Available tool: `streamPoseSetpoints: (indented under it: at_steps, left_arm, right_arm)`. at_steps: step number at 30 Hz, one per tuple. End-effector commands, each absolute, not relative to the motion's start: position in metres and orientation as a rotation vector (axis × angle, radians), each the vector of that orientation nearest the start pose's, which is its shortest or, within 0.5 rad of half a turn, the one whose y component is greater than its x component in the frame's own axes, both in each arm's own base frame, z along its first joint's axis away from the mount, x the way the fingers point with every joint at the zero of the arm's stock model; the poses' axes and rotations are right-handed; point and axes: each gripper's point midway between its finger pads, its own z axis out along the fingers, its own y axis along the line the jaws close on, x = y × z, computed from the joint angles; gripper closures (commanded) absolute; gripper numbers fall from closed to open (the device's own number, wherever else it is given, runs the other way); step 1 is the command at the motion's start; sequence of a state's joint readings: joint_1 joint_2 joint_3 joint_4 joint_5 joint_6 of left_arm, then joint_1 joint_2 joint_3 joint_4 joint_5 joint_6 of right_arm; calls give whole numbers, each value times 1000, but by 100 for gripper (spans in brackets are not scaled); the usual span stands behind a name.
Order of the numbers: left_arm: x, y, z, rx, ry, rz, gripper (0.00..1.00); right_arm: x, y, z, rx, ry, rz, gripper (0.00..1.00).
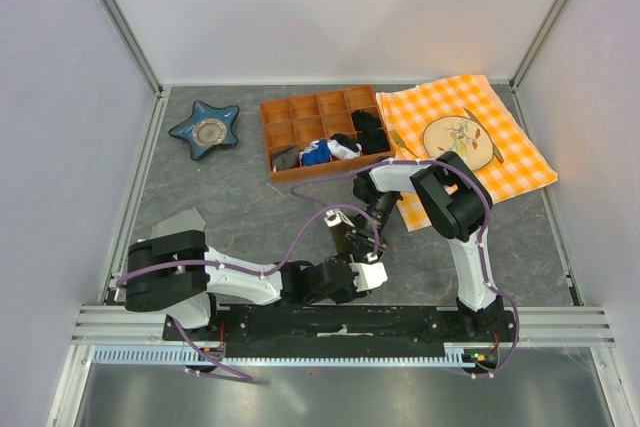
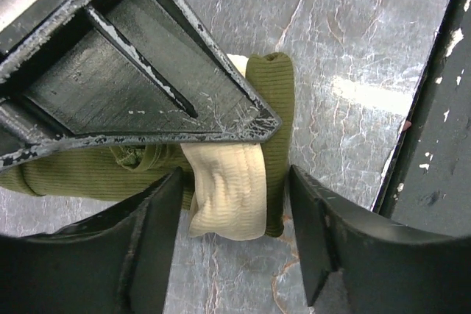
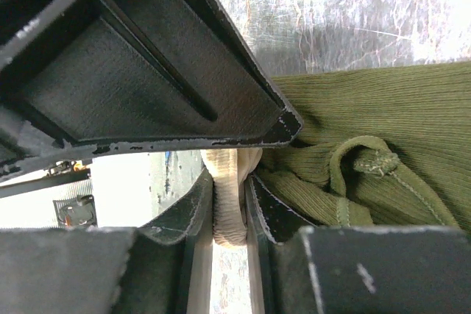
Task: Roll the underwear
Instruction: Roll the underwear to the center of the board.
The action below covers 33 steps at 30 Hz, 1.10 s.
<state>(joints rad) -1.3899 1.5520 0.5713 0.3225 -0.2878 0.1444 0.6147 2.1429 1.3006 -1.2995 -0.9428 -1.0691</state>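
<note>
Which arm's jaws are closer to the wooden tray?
Right. The right arm, jaws pinching the underwear, reaches nearer the tray; the left arm, jaws open around the same garment, sits farther back.

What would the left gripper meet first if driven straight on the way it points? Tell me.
The cream-white ribbed waistband of the dark olive-green cloth underwear, which lies between the open fingers of the left gripper. How near it is cannot be judged from this view.

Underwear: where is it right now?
Top view: the underwear lies near-centre on the table, toward the near edge; right end effector pinches its waistband, left end effector straddles it.
</note>
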Motion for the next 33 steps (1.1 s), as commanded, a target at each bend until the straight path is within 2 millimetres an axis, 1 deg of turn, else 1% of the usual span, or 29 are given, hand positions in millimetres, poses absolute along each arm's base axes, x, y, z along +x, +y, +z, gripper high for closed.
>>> streamPoseSetpoints:
  at_steps: [1,2,3,5,6,8,9,12,14,19,23,25,26,27,28,29,31,32,33]
  left_arm:
    - [124,-358,30,1412,1699,-348,38]
    - [124,-358,28,1418,1705,-349,41]
    - [122,-358,27,1426,1706,-356,49]
    - [121,-358,24,1435,1717,-359,60]
    - [120,-359,23,1436,1719,-366,69]
    - [118,-359,21,1440,1728,-374,75]
    - [118,-359,20,1441,1732,-378,84]
    - [116,-359,20,1442,1738,-390,98]
    - [114,-358,18,1443,1747,-409,98]
    - [114,-358,22,1393,1780,-484,98]
    - [111,-357,24,1375,1824,-581,98]
    - [115,-356,25,1356,1845,-612,98]
    - [110,-356,25,1348,1871,-659,98]
    - [110,-356,25,1341,1883,-684,98]
    - [116,-353,25,1301,1916,-697,98]
    - [108,-354,25,1324,1930,-771,98]
    - [111,-351,25,1277,1986,-821,98]
    - [106,-351,24,1286,2004,-873,98]
    - [106,-350,24,1277,2020,-893,98]
  right_arm:
    - [138,238,18,-1969,2259,1623,75]
    - [138,239,19,-1968,2257,1624,75]
    - [138,238,18,-1967,2259,1625,75]
    - [138,239,18,-1970,2255,1623,75]
    - [137,238,18,-1971,2260,1624,74]
    - [138,238,18,-1972,2256,1623,74]
    - [138,238,18,-1973,2254,1620,74]
    - [138,238,18,-1974,2255,1622,73]
    - [137,238,18,-1978,2251,1621,73]
    - [138,238,19,-1981,2241,1616,70]
    - [137,238,20,-1984,2235,1617,66]
    - [137,238,21,-1981,2230,1619,62]
    - [138,238,21,-1980,2227,1618,60]
    - [138,237,22,-1987,2224,1608,56]
    - [138,238,23,-1987,2220,1609,55]
    - [139,237,24,-1980,2219,1604,53]
    - [143,238,28,-1974,2204,1587,49]
    - [147,237,29,-1959,2200,1580,48]
    - [151,236,34,-1950,2189,1567,46]
